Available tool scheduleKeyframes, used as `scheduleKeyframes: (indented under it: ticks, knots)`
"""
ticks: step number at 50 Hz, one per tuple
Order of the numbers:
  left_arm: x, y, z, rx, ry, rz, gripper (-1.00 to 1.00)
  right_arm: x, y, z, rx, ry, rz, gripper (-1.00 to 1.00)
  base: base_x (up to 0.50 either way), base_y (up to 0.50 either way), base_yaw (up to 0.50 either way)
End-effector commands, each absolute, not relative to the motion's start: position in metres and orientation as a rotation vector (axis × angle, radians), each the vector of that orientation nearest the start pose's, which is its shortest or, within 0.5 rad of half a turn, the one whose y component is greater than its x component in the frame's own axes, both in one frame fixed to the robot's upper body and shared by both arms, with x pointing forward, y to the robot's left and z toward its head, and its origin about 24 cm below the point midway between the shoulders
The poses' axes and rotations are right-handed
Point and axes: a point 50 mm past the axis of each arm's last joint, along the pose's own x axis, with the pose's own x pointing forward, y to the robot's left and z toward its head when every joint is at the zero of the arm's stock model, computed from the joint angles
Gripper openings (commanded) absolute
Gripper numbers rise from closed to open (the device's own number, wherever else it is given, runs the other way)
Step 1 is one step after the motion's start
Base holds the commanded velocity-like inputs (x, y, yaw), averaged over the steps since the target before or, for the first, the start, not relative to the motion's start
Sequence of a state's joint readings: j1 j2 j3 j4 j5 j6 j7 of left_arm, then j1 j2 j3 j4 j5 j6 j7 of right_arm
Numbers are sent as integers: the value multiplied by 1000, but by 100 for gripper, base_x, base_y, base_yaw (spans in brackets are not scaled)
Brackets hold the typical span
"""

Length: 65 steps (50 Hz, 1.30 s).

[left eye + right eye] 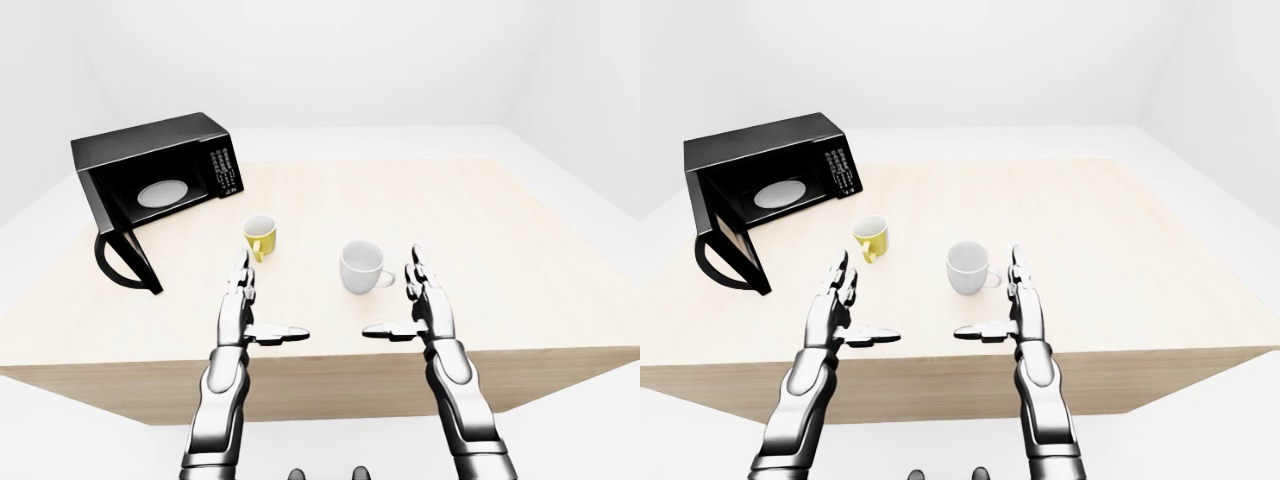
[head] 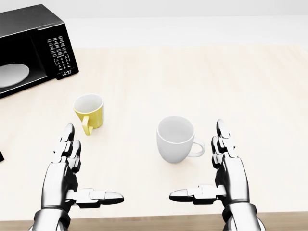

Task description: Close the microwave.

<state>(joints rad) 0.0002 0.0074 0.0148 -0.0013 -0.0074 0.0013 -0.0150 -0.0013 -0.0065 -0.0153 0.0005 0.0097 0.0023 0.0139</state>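
A black microwave stands at the left of the pale wooden table. Its door is swung wide open toward me, and a white turntable plate shows inside. The keypad is on its right side. My left hand hovers open over the table's near edge, thumb pointing right. My right hand mirrors it, open, thumb pointing left. Both hands are empty and well to the right of the microwave door.
A yellow mug stands just above my left hand in the head view. A white mug sits between the hands, its handle toward my right hand. The table's near edge runs under my forearms.
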Motion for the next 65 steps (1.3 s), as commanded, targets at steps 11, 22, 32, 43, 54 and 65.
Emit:
scheduleKeyframes:
  ticks: [11,22,32,43,54,65]
  knots:
    - [254,159,41,5,3,-4,100,255,-160,42,2,7,-10,100,0,0,0]
    - [220,168,98,3,-194,11,100,229,-154,96,-94,-186,-39,100,0,0,0]
    - [187,174,143,-2,-390,12,100,194,-151,154,-120,-444,-66,100,0,0,0]
    - [177,179,154,-12,-443,25,100,187,-148,165,-127,-495,-70,100,0,0,0]
    - [176,181,157,-31,-457,27,100,187,-148,165,-125,-495,-75,100,0,0,0]
    - [172,182,160,-56,-479,11,100,186,-145,163,-181,-490,-76,100,0,14,0]
